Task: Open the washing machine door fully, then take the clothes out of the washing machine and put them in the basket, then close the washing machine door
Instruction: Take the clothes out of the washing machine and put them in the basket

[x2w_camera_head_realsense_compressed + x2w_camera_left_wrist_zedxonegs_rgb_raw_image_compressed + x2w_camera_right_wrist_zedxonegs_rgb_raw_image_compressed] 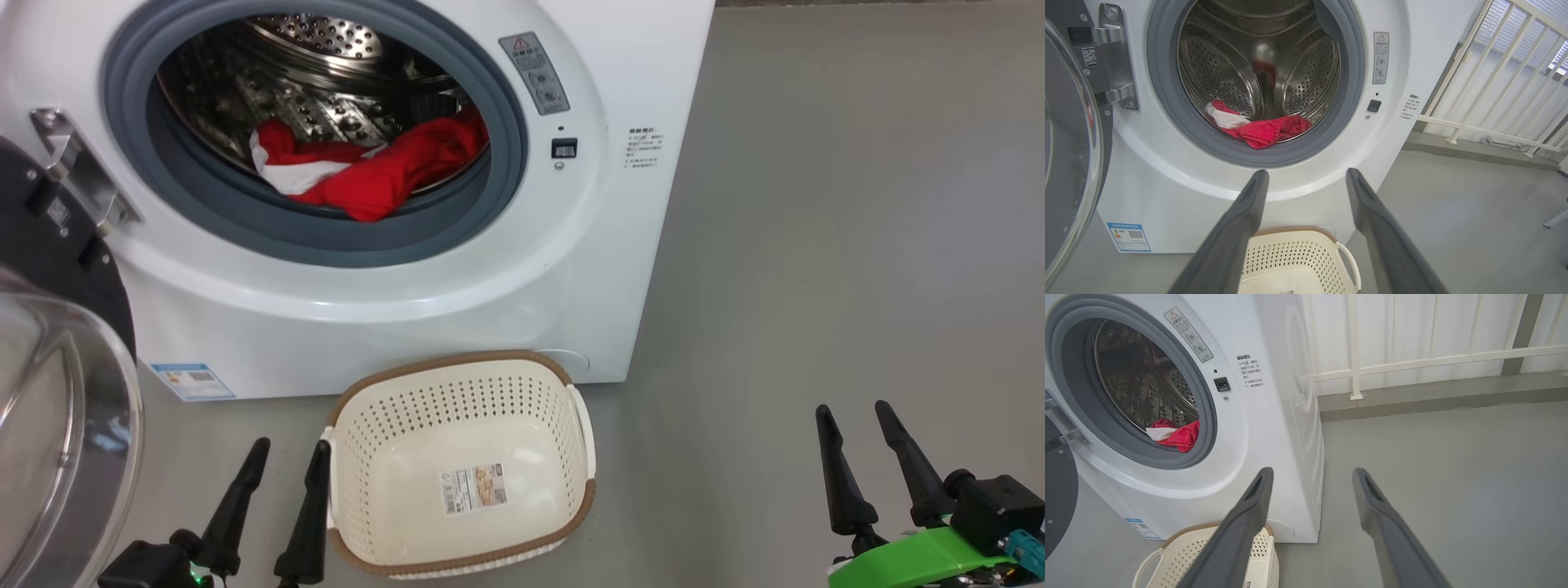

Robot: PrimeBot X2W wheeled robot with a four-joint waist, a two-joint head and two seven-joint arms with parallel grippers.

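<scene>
Head view, quick rundown: the washing machine (506,310) was parked across 10 to 12 o'clock, and its door (65,408) was swung wide open on the hinge, hanging out at 8 o'clock with the glass bowl turned toward the camera. The clothes (375,171) were heaped at the bottom front of the drum (318,49), red with a white patch, and one red fold was draped down onto the grey rubber ring (326,241) at about its 6 o'clock.

The basket (445,363) was set on the floor (816,245) right in front of the machine, at 6 o'clock, and a paper label (475,488) was stuck on its bottom.

The left gripper (291,447) was held at 7 o'clock, just beside the basket's left handle, with its jaws spread apart. The right gripper (853,408) was held at 4 o'clock over bare floor, well apart from the basket, jaws spread too.

From the right wrist view, a white railing (1433,361) was seen behind the machine at 1 o'clock.
</scene>
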